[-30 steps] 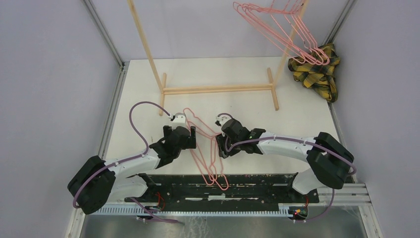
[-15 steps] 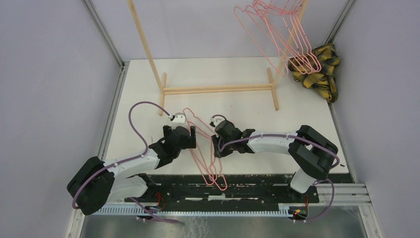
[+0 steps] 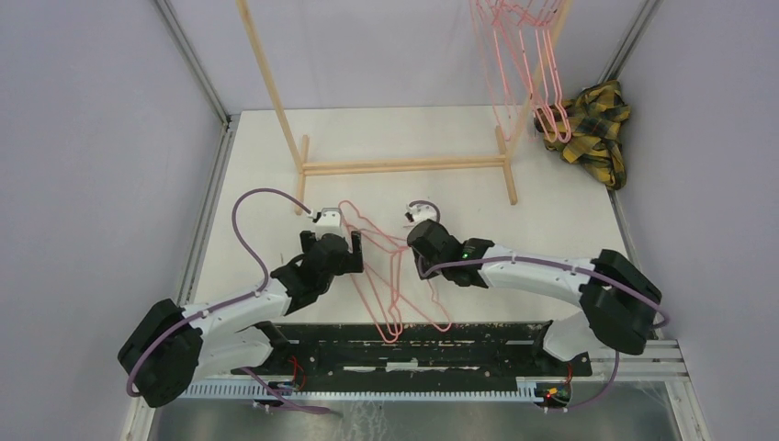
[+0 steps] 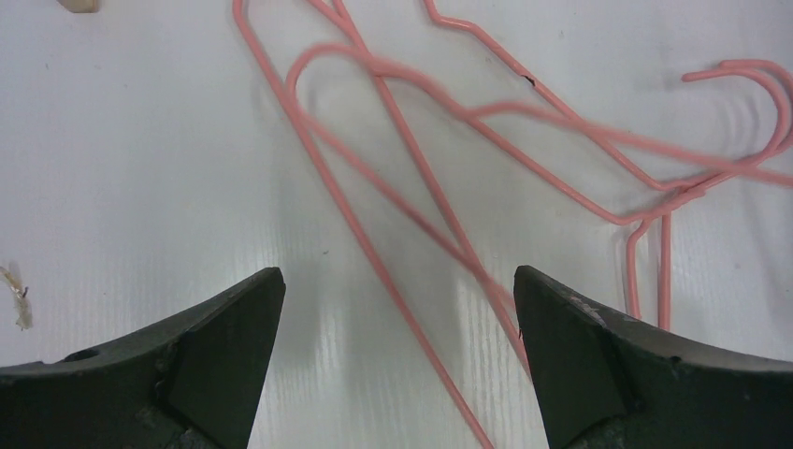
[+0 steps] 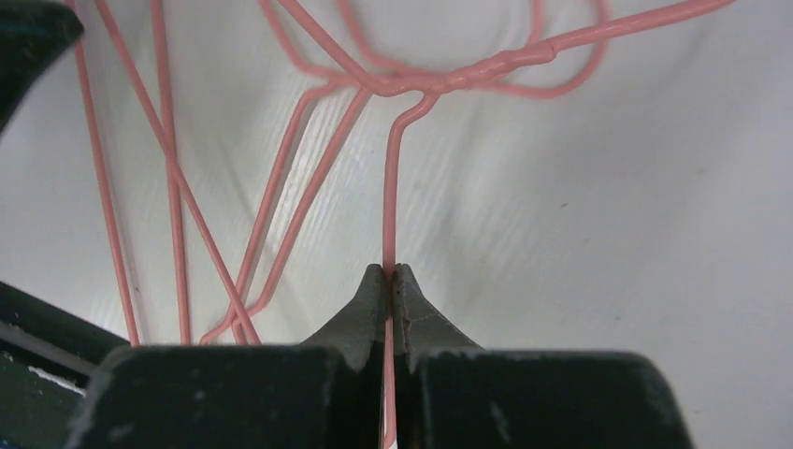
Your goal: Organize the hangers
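Loose hangers lie in a tangled pink pile on the white table, between the two grippers, hooks and triangles overlapping. How many there are cannot be told.

Right gripper sits at the right edge of the pile. In the right wrist view its fingers are pinched tight on one straight wire of the loose hangers, just below the twisted neck. The rest of the pile fans out to the left behind it.

Left gripper is at the left edge of the pile. Its fingers are spread wide and grip nothing. In the left wrist view the gap faces the table, with the wires crossing ahead. One wire passes between the tips, nearer the right one; contact cannot be told.

Hung hangers dangle at the far right, on the wooden rack. Their lower ends are just beside the yellow-black plaid cloth bunched in the far right corner, well apart from both grippers.
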`<state>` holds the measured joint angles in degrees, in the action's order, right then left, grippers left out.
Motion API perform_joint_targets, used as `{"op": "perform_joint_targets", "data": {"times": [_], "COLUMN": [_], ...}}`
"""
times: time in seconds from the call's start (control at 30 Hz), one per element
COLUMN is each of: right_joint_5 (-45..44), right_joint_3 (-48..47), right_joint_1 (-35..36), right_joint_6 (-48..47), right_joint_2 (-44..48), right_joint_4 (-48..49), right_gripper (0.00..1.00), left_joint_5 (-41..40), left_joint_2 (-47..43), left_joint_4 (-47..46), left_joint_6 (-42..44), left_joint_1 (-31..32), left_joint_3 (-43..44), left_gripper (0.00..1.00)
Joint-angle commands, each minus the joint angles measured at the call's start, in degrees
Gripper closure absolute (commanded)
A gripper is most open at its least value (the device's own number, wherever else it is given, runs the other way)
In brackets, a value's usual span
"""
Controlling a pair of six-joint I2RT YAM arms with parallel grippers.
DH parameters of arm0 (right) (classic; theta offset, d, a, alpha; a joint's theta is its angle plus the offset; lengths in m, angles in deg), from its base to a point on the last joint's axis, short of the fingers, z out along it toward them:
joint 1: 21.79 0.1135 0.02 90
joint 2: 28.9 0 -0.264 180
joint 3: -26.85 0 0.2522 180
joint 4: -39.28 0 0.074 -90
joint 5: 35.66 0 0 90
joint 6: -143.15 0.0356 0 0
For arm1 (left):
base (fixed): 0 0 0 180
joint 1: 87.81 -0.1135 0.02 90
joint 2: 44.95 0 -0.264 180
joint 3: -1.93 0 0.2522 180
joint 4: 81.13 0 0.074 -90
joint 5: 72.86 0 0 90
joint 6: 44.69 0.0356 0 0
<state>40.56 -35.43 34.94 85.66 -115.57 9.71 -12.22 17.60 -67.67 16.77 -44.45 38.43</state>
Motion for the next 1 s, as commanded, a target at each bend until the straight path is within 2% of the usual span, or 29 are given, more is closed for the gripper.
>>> {"op": "perform_joint_targets", "data": {"times": [0.0,0.23,0.57,0.8,0.97], "right_joint_5": [-14.4,-23.0,-18.2,-22.3,-28.9], "right_joint_3": [-2.0,-10.4,-22.0,-36.8,-48.6], "right_joint_1": [-0.1,-0.1,-0.1,-0.1,-0.2], "right_joint_6": [-3.5,-13.9,-20.0,-30.1,-40.1], "right_joint_2": [7.9,9.9,11.4,3.9,-4.2], "right_joint_4": [-2.2,-5.2,-0.5,5.2,9.6], "right_gripper": [0.99,0.99,0.99,0.99,1.00], "left_joint_5": [0.2,0.1,0.5,0.7,0.2], "left_joint_2": [-3.6,-10.0,-11.2,-11.6,-12.3], "left_joint_4": [0.2,1.8,2.6,2.7,4.4], "left_joint_6": [-1.7,-1.6,-2.1,-1.7,-1.0], "left_joint_1": [-0.1,0.0,-0.1,0.0,0.0], "left_joint_3": [1.6,1.9,1.1,1.8,2.9], "left_gripper": [0.01,0.01,0.01,0.01,0.01]}}
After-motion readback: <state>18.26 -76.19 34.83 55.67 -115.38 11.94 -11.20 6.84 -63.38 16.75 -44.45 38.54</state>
